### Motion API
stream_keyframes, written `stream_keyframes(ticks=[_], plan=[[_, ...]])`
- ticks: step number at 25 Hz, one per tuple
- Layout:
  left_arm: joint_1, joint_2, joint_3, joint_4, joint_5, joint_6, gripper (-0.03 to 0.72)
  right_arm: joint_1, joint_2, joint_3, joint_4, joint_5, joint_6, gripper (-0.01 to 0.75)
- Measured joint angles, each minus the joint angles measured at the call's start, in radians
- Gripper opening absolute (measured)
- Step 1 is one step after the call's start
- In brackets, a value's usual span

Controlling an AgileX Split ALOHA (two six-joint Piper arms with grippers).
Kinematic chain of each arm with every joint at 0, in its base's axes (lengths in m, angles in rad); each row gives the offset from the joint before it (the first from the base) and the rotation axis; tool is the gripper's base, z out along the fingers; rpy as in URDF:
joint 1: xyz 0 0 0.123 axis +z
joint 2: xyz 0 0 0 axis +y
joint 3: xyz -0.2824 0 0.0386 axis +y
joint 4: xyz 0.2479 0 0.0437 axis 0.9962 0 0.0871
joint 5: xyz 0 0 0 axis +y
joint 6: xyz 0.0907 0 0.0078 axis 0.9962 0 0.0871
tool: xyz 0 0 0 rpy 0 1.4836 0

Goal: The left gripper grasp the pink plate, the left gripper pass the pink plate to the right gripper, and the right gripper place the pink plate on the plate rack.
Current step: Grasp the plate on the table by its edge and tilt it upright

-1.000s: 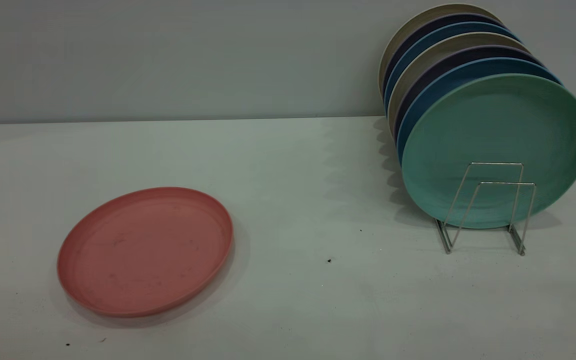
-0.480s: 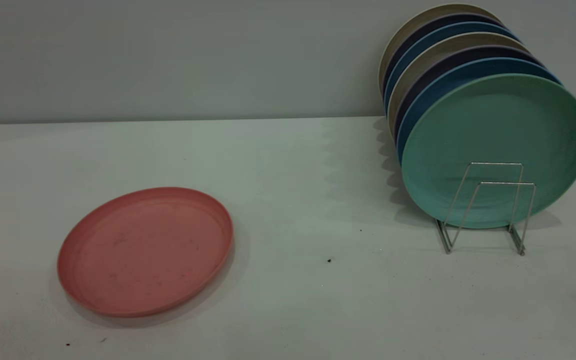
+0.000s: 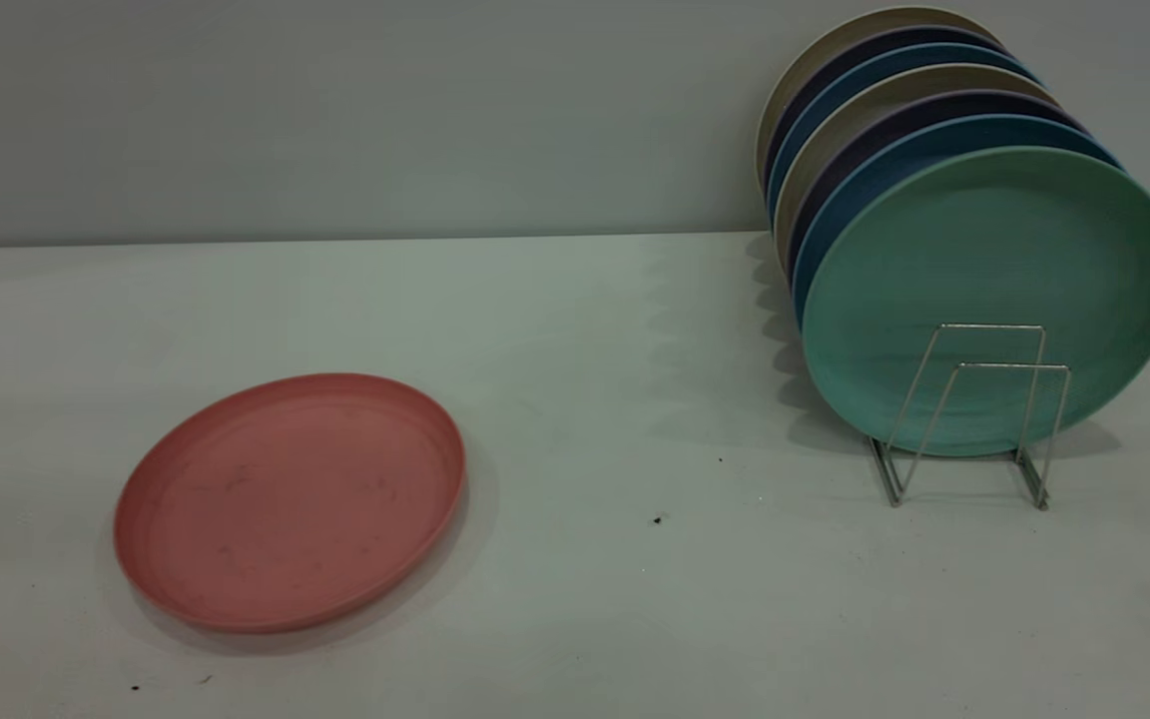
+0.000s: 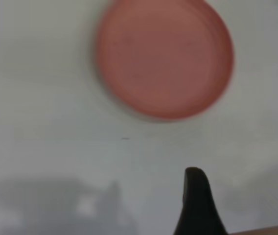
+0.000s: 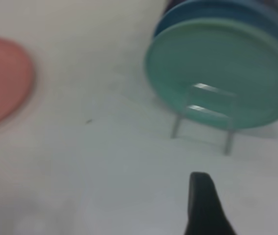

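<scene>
The pink plate (image 3: 290, 501) lies flat on the white table at the front left; it also shows in the left wrist view (image 4: 165, 56) and at the edge of the right wrist view (image 5: 2, 81). The plate rack (image 3: 974, 414) stands at the right, its two front wire loops bare; it also shows in the right wrist view (image 5: 205, 115). Neither arm shows in the exterior view. Only a black tip of my left gripper (image 4: 196, 198) shows, above bare table short of the pink plate. Only a black tip of my right gripper (image 5: 202, 198) shows, above bare table short of the rack.
A mint-green plate (image 3: 989, 300) stands upright in the rack, with several blue, purple and beige plates (image 3: 894, 110) behind it, close to the grey back wall. Bare table lies between the pink plate and the rack, with a few dark specks (image 3: 657, 520).
</scene>
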Motion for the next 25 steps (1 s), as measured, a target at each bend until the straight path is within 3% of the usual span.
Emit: stream_keyframes(ticks=[6,8,16,25], plan=[[0.006,0.350,-0.044,-0.493,-0.082,0.461,0.518,0.000,0.191,-0.055,0.213,-0.007,-0.218,0.466],[0.043,0.432,-0.051,-0.592,-0.087,0.567,0.518,0.000,0.241,-0.059,0.275,-0.009,-0.277,0.466],[0.282,0.679,-0.053,-0.834,-0.073,0.833,0.518,0.000,0.414,-0.060,0.534,-0.030,-0.529,0.466],[0.293,0.945,-0.060,-1.057,-0.081,1.046,0.518,0.000,0.599,-0.065,0.862,-0.059,-0.872,0.466]])
